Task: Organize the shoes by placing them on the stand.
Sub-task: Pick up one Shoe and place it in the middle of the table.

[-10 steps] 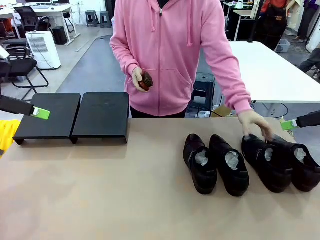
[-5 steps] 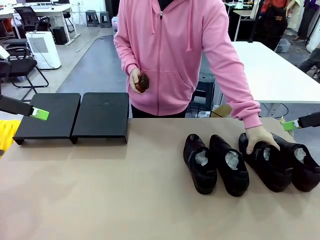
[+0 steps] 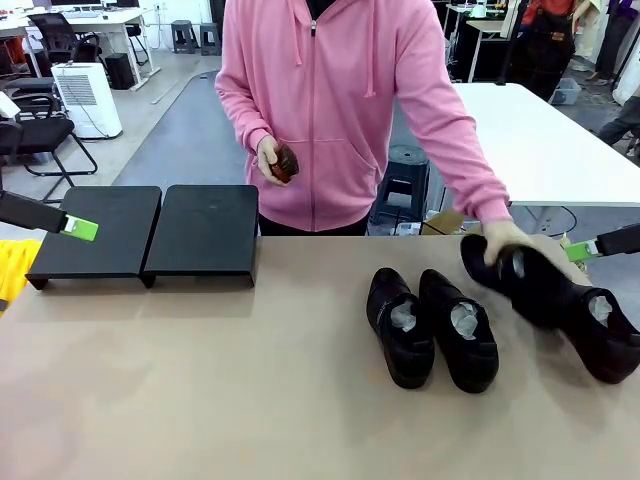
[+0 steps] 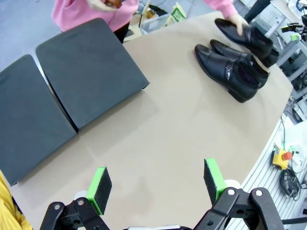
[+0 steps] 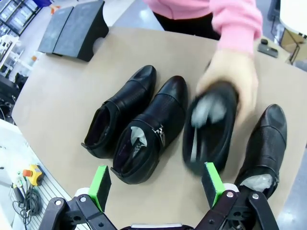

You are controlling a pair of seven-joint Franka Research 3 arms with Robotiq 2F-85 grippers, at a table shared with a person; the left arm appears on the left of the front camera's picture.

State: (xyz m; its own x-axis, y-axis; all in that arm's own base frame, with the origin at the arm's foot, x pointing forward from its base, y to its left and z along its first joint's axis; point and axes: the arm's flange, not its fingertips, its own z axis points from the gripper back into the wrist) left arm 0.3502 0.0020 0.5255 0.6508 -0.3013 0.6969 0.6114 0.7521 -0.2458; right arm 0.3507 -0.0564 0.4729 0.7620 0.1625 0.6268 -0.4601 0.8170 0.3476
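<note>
Two glossy black shoes (image 3: pixel 400 325) (image 3: pixel 461 332) lie side by side right of the table's middle, toes toward the person. The person's hand holds a third shoe (image 3: pixel 522 278) tilted in the air just right of them; it is blurred in the right wrist view (image 5: pixel 211 127). The fourth shoe (image 3: pixel 603 338) lies at the far right. The black two-platform stand (image 3: pixel 150 232) is bare at the back left, also the stand (image 4: pixel 88 74). My left gripper (image 3: pixel 80 227) hovers open over the stand's left end, left gripper (image 4: pixel 156 179). My right gripper (image 3: pixel 578 250) is open above the shoes, right gripper (image 5: pixel 156 184).
The person in a pink hoodie stands at the far edge with a small brown brush (image 3: pixel 286 162) in the other hand. A white table (image 3: pixel 540 140) stands behind at the right. A wide stretch of bare tabletop (image 3: pixel 220 380) lies between stand and shoes.
The person's hand closed on the third shoe and lifted it off the table, toward the back left. Both grippers stayed where they were.
</note>
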